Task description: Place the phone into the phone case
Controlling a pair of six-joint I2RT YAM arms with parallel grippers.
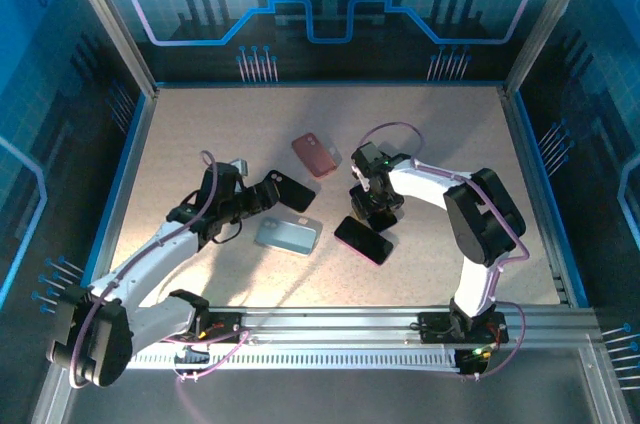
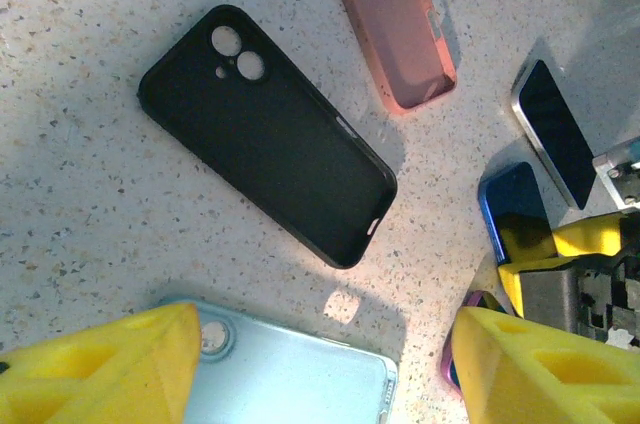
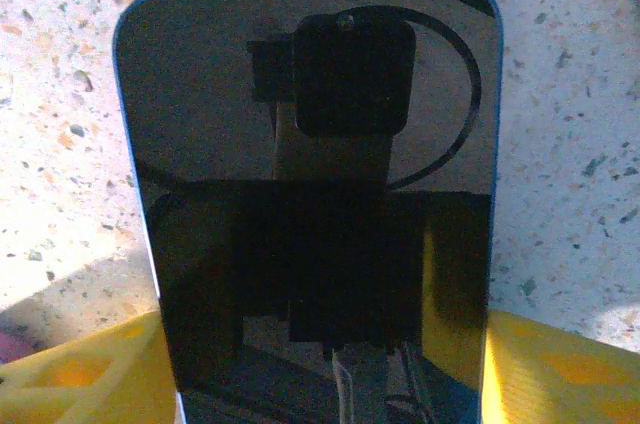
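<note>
A blue phone (image 3: 310, 144) lies screen up on the speckled table. My right gripper (image 3: 325, 369) is closing on it, a yellow finger (image 3: 90, 374) at each long edge near its lower end. The same phone (image 2: 512, 206) shows in the left wrist view with yellow fingers by it. A black phone case (image 2: 265, 134) lies open side up, left of my right gripper (image 1: 372, 212). My left gripper (image 2: 320, 374) hangs open over a light blue case (image 2: 290, 379), its fingers spread narrower than the case. In the top view my left gripper (image 1: 260, 202) sits beside the black case (image 1: 292, 190).
A pink case (image 1: 316, 154) lies behind the black one, with a silver-edged phone (image 2: 555, 129) beside it. A magenta phone (image 1: 363, 240) lies just in front of my right gripper. The light blue case (image 1: 287, 235) is left of it. Metal frame walls ring the table.
</note>
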